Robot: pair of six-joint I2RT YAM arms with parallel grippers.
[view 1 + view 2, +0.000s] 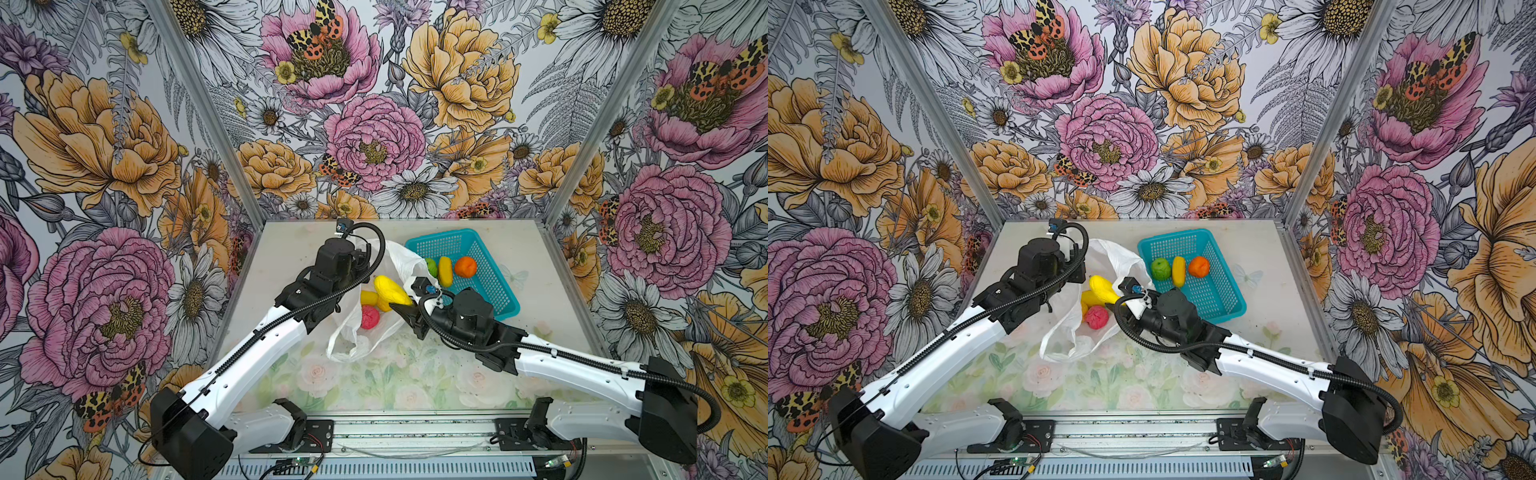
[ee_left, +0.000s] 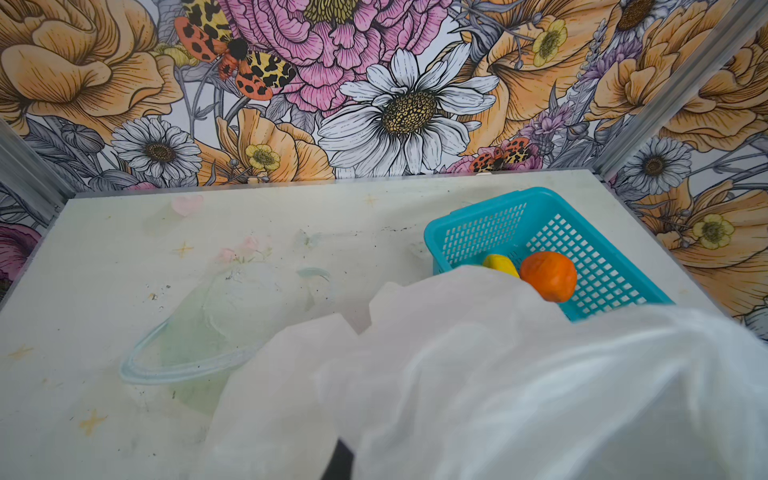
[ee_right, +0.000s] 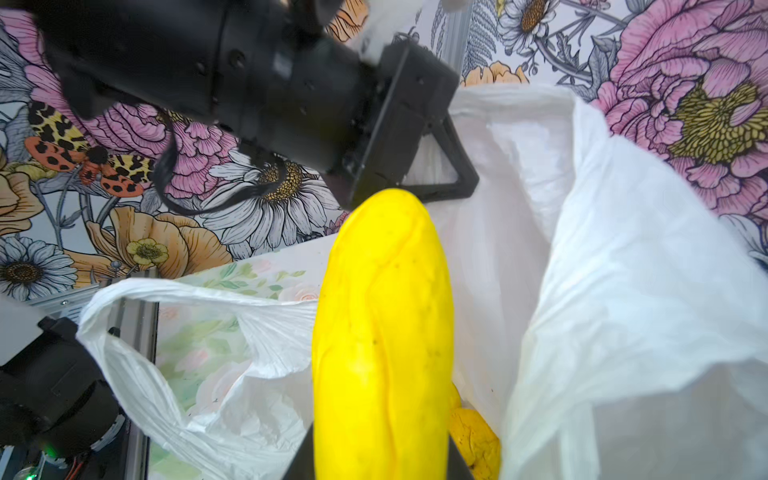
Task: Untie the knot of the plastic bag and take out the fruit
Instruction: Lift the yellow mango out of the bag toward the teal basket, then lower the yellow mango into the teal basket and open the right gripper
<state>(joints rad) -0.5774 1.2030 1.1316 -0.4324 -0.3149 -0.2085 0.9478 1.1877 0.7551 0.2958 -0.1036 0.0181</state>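
- The desk (image 1: 415, 374) is carrying a pale, faded print of roses and green leaves. Its far half is looking worn, off-white and speckled with small dark marks.
- Walls (image 1: 374, 137) covered with big drawn peonies, daisies and spotted moths are closing the room on three sides. Bare metal posts (image 2: 681, 102) are running up in the corners.
- The plastic bag (image 1: 353, 340) is lying in the middle of the desk. It is thin, white, crinkly and half see-through. Its mouth is gaping open, and one loop handle (image 3: 187, 293) is hanging loose.
- The left tool (image 3: 457, 189), black with a triangle-shaped finger, is clenching the far edge of the plastic bag and holding it raised.
- The right tool (image 1: 404, 309) is grasping a long yellow fruit (image 3: 382, 332) by one end, over the open mouth of the bag. The skin of this fruit is shining, smooth, with shallow ridges along it.
- Inside the bag a pink-red bumpy ball (image 1: 370, 318) and a smaller yellow fruit (image 1: 368, 297) are lying close together.
- A teal plastic basket (image 1: 440, 247) with mesh walls is standing just beside the bag, at the far right of the desk.
- A green apple (image 1: 1160, 269), a yellow oblong fruit (image 1: 1178, 270) and an orange (image 1: 1199, 266) are lying in a row in the basket.
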